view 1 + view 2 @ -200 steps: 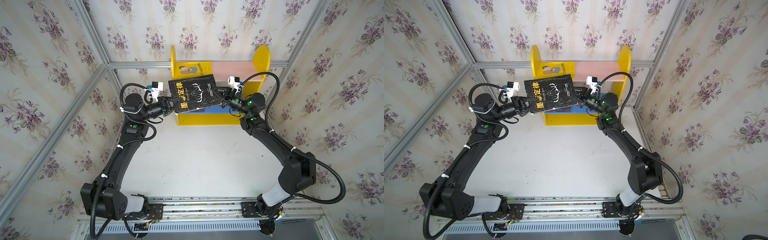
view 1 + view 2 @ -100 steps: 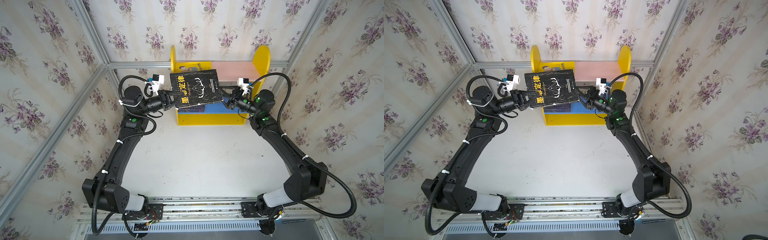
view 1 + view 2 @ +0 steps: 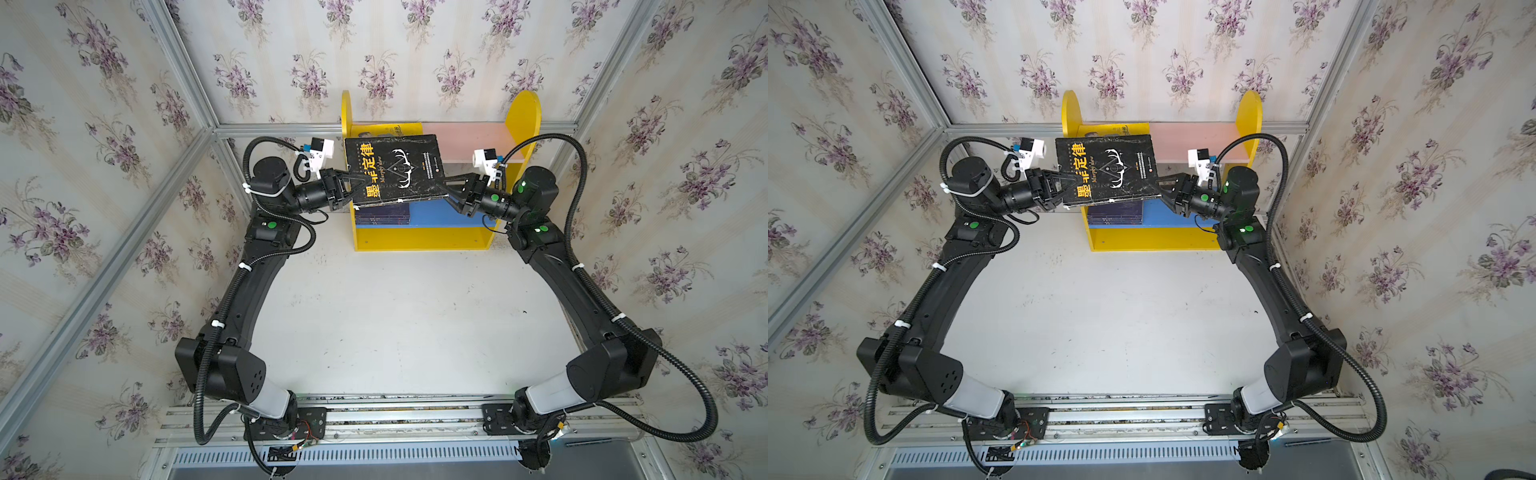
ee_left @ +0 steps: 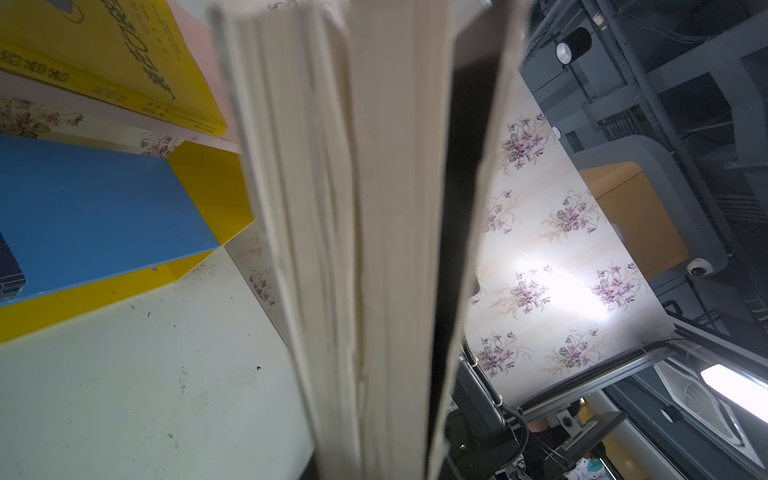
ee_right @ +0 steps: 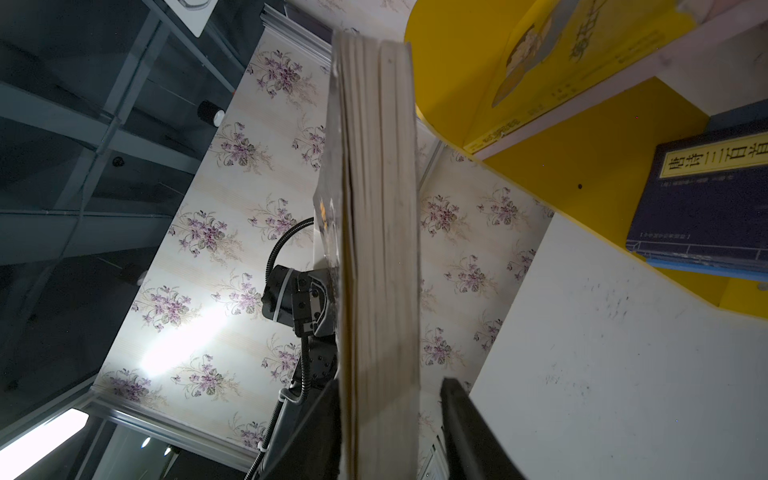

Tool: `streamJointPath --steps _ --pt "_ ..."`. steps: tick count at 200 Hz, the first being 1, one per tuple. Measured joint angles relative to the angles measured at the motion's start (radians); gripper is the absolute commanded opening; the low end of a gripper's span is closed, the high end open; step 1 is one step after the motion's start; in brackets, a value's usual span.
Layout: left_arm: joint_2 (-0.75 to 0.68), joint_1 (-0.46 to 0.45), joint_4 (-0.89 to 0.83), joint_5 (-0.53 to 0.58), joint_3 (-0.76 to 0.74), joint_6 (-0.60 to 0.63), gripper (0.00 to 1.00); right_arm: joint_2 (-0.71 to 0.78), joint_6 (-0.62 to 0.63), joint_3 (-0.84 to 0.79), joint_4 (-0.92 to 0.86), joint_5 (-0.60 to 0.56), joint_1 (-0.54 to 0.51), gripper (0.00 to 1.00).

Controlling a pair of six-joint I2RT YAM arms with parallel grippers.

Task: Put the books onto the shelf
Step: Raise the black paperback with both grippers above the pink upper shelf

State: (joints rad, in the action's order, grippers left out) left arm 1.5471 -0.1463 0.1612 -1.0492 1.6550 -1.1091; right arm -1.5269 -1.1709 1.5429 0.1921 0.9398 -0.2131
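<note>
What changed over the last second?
Left gripper carried the black book back toward the pink board. Right gripper pulled away from its right edge, then returned to straddle it loosely. Left grip, yellow book and navy books unchanged.

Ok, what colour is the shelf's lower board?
The lower board is blue. It shows best in the left wrist view.

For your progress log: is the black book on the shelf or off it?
Off: left tool holds black book in the air before the shelf.
</note>
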Motion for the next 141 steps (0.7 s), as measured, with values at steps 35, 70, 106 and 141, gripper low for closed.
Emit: streamJointPath --steps 35,70,106,141 --pt "0.028 0.0 -0.013 -0.001 0.032 -0.005 0.1 -0.04 -0.029 0.032 0.025 0.031 0.0 0.37" --pt "0.072 0.0 -0.014 -0.014 0.085 -0.021 0.12 -0.063 -0.043 0.071 0.039 0.055 -0.001 0.25" --pt "0.134 0.0 -0.021 -0.015 0.19 -0.031 0.25 -0.087 -0.032 0.138 0.022 0.036 0.0 0.13" --pt "0.185 0.025 -0.037 0.031 0.288 -0.038 0.5 -0.156 -0.034 0.262 -0.005 -0.013 -0.003 0.12"
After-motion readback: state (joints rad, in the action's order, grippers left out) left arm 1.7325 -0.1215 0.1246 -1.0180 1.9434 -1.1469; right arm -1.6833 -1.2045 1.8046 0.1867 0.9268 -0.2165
